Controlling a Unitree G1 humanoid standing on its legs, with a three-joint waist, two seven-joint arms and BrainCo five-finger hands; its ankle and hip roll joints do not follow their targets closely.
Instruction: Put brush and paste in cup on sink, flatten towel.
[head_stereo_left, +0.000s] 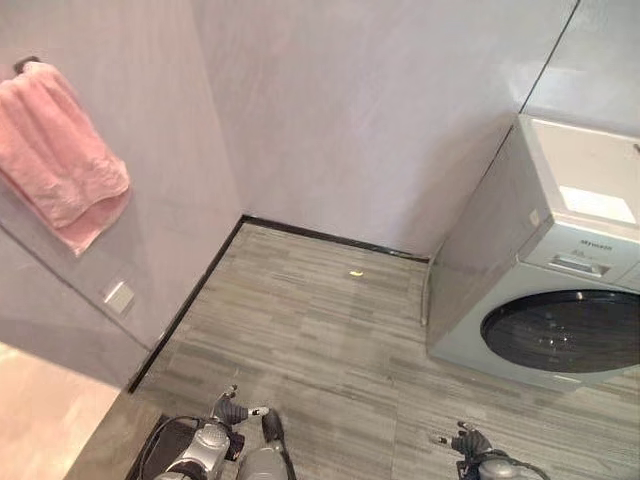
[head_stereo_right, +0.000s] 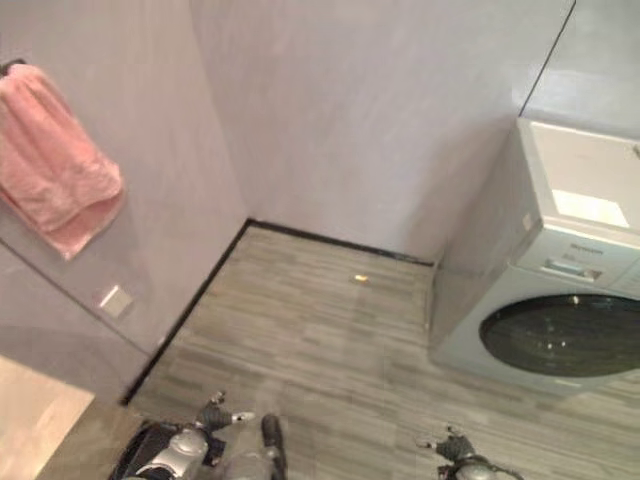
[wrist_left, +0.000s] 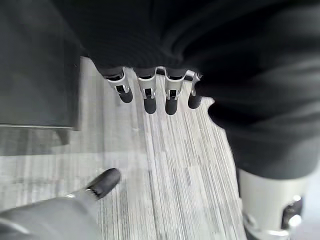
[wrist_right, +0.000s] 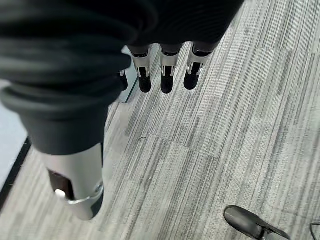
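Note:
A pink towel (head_stereo_left: 55, 155) hangs bunched and uneven from a dark hook high on the left wall. My left hand (head_stereo_left: 215, 440) hangs low at the bottom edge, above the grey striped floor. Its fingers (wrist_left: 148, 97) are relaxed and its thumb (wrist_left: 105, 182) stands apart, with nothing between them. My right hand (head_stereo_left: 480, 455) is low at the bottom right. In the right wrist view its fingers (wrist_right: 167, 80) hang straight over the floor, holding nothing.
A white front-loading washing machine (head_stereo_left: 560, 300) stands at the right against the back wall. A wall socket (head_stereo_left: 119, 296) sits below the towel. A small yellow scrap (head_stereo_left: 356, 271) lies on the floor. A pale countertop corner (head_stereo_left: 40, 420) shows at lower left.

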